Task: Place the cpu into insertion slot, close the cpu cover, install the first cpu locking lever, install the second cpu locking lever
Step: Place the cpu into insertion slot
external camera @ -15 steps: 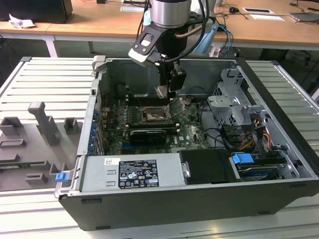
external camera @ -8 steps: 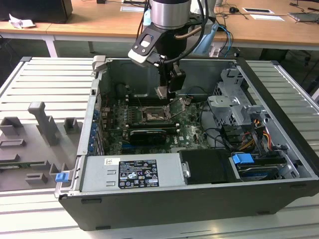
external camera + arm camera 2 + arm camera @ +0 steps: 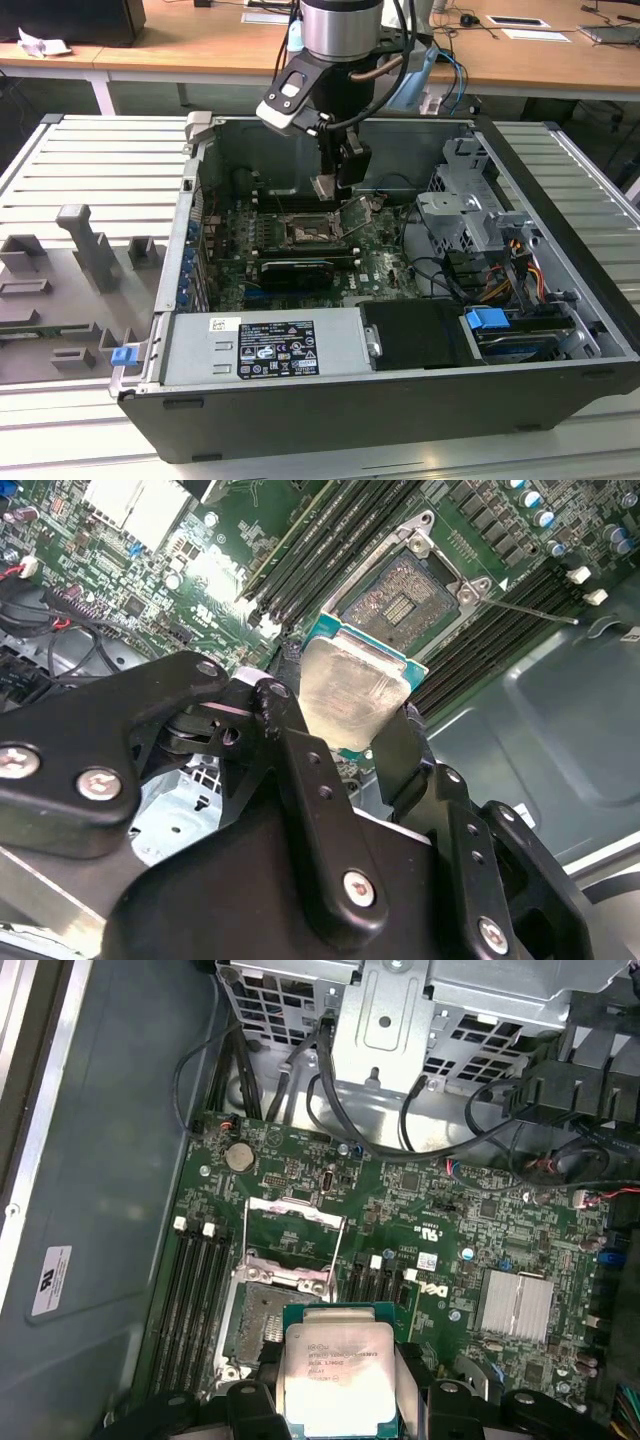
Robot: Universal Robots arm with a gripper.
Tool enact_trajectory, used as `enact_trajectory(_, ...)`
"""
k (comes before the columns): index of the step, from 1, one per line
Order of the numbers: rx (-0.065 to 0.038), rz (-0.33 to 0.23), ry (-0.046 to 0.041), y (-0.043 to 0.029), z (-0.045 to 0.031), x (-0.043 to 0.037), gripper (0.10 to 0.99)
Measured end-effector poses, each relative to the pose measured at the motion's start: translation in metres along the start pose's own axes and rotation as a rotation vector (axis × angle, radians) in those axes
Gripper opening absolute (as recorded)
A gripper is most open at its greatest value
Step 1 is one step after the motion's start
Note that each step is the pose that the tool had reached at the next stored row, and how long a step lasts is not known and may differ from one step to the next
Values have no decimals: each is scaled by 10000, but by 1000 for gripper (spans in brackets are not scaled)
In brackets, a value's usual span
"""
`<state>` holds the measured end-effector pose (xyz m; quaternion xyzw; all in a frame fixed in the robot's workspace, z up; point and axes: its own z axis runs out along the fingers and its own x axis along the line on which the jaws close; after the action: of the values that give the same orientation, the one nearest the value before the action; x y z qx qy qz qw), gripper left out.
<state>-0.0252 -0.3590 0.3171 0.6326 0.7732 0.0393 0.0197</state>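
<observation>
My gripper (image 3: 331, 187) is shut on the cpu (image 3: 326, 188), a flat square chip with a pale metal face, and hangs inside the open computer case. In both wrist views the cpu (image 3: 352, 693) (image 3: 338, 1365) sits between the black fingers (image 3: 290, 695), above the board. The insertion slot (image 3: 303, 232) (image 3: 400, 593) (image 3: 262, 1322) lies uncovered just below and beside the chip, its dark contact field showing. The cpu cover (image 3: 300, 1207), a silver frame with a square window, stands swung back from the slot. A thin locking lever (image 3: 522, 606) sticks out from the socket's corner.
Long black memory slots (image 3: 195, 1280) flank the socket. A metal drive cage (image 3: 465, 215) with loose cables stands at the exterior view's right, a power supply (image 3: 265, 345) at the case's front. A silver heatsink (image 3: 514, 1307) sits on the board. The case walls close in all round.
</observation>
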Motion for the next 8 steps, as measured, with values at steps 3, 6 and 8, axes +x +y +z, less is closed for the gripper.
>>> enact_trajectory(3,-1,67,-5,-1,10,0,529)
enact_trajectory(6,-2,146,-12,-2,22,0,529)
enact_trajectory(8,-4,213,-18,-3,34,-1,529)
